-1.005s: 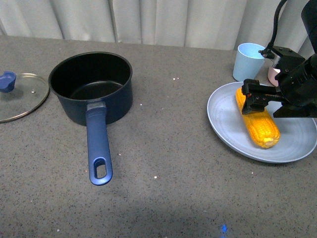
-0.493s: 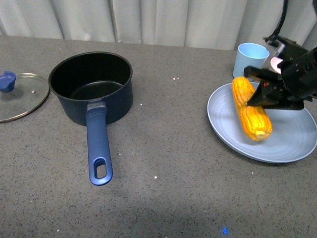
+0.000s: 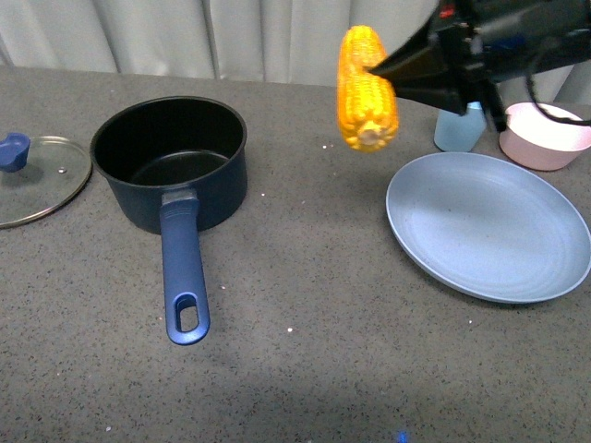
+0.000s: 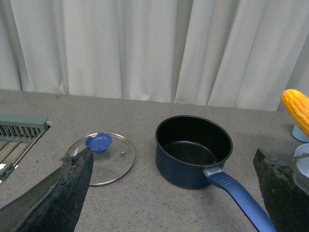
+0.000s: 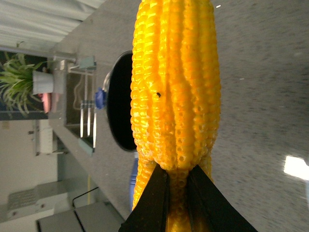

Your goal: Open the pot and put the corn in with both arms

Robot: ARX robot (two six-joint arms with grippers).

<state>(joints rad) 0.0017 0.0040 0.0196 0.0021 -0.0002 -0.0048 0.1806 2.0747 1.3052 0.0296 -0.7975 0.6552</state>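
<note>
Yellow-orange corn (image 3: 367,88): pinched by right gripper (image 3: 382,71), aloft between pot (image 3: 171,161) and blue plate (image 3: 489,231).
Glass lid (image 3: 37,180): beside pot.
Left gripper (image 4: 174,159): spread, empty.

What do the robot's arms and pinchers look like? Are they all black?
Yes, all black. The right gripper narrows to a sharp wedge shape, and a thin black cable loops out from the chunky right arm. The left gripper has two broad, pointed fingers with a rough, scuffed-looking surface.
</note>
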